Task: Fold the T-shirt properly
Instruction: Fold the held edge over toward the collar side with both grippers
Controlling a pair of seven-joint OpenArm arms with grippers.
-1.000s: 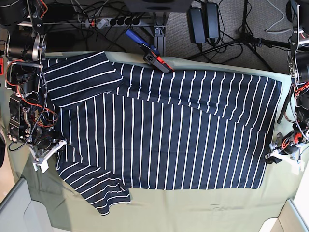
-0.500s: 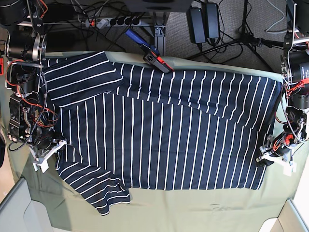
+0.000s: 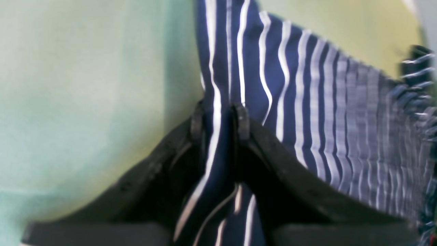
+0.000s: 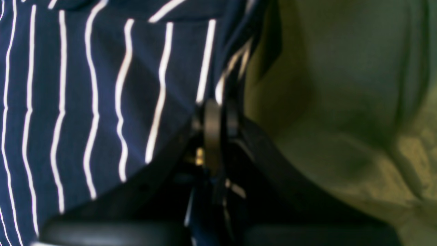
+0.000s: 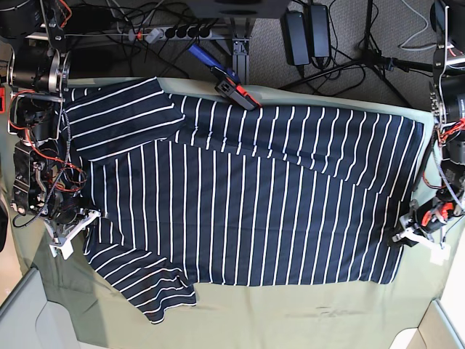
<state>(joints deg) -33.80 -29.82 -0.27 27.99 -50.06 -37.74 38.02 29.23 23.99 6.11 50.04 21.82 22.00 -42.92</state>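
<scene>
The T-shirt (image 5: 247, 196), dark navy with thin white stripes, lies spread flat on the pale green cloth (image 5: 290, 313), sleeves toward the left. At the right hem corner, my left gripper (image 5: 405, 236) has a fold of striped fabric (image 3: 215, 102) pinched between its fingertips; the left wrist view shows that gripper (image 3: 218, 119) shut on it. My right gripper (image 5: 73, 231) sits at the shirt's left edge by the lower sleeve. The right wrist view shows this gripper (image 4: 218, 116) shut on the shirt's edge (image 4: 235, 61).
A red and blue tool (image 5: 229, 83) lies at the table's back edge, touching the shirt's top. Behind the table are a power strip (image 5: 174, 33), black adapters (image 5: 309, 33) and cables. Green cloth borders the shirt in front.
My left gripper moved in from the right onto the shirt's lower right hem and closed on the fabric. The right gripper and the shirt's left side have not moved.
</scene>
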